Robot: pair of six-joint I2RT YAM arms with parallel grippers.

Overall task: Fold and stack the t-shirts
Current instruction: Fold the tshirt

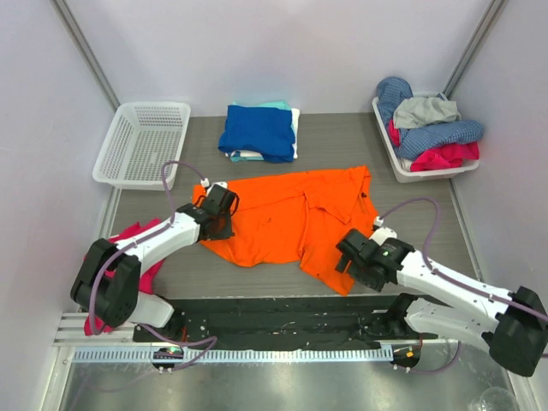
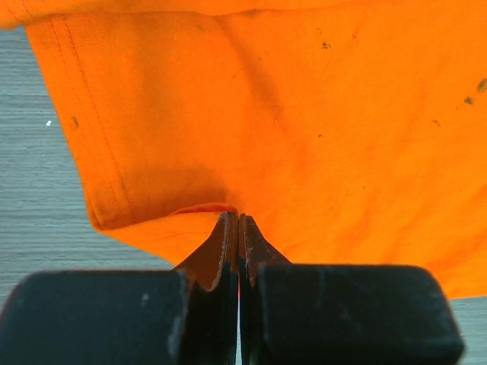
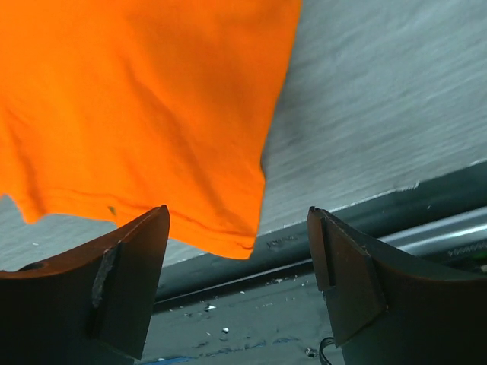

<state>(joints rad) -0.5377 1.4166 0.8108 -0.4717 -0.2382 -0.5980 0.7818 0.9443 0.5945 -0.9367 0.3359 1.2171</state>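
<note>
Grey tabletop (image 1: 360, 141) is carrying the bright orange cloth t-shirt (image 1: 287, 218), lying spread mid-table. I am pinching its left edge with my left gripper (image 2: 238, 219); my right gripper (image 3: 237, 213) is hovering spread over the near hem, probably needing to clamp before folding.

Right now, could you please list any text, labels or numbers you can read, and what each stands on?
No text can be read.
The orange t-shirt shows only dark specks, no print.
A faint marking on the table edge, right wrist view, is too blurred to read.
</note>
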